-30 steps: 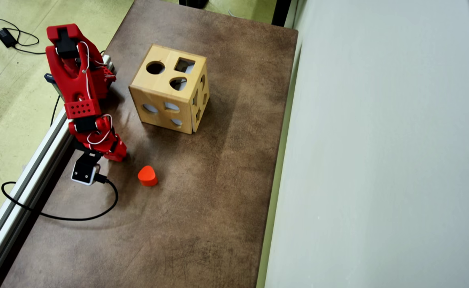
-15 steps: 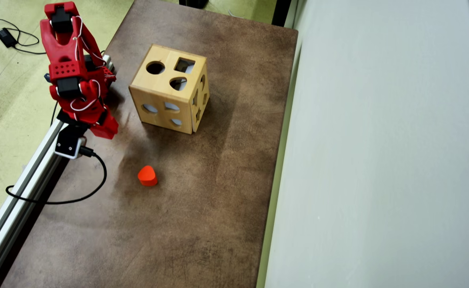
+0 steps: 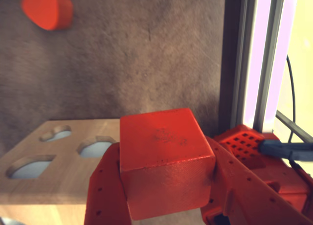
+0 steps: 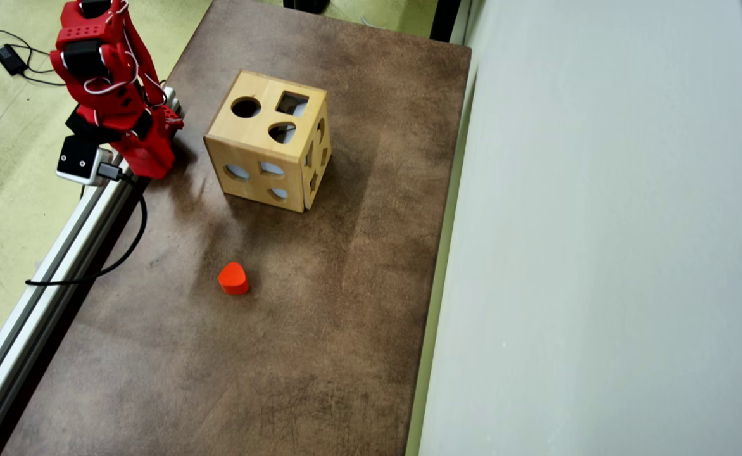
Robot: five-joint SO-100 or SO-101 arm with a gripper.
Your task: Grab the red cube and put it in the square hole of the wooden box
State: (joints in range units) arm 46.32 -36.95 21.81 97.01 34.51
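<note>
Carrying the cube toward the box

You have the red cube [image 3: 166, 164] clamped between the jaws on two opposite flat faces, held above the table beside the wooden box [image 4: 268, 140]. It looks rigid, light and smooth, so a flat squeeze should hold; expect slipping if tilted. The square hole [image 4: 292, 103] sits on the box's top face, well apart from the gripper [image 4: 146, 161]. Square the cube's edges to it.

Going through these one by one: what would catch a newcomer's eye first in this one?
The red cube fills the bottom of the wrist view, clamped in the gripper. In the overhead view the wooden box stands mid-table, its square hole on the top face, right of a round one. An orange rounded-triangle block lies alone on the brown table, nearer the camera than the box.
</note>
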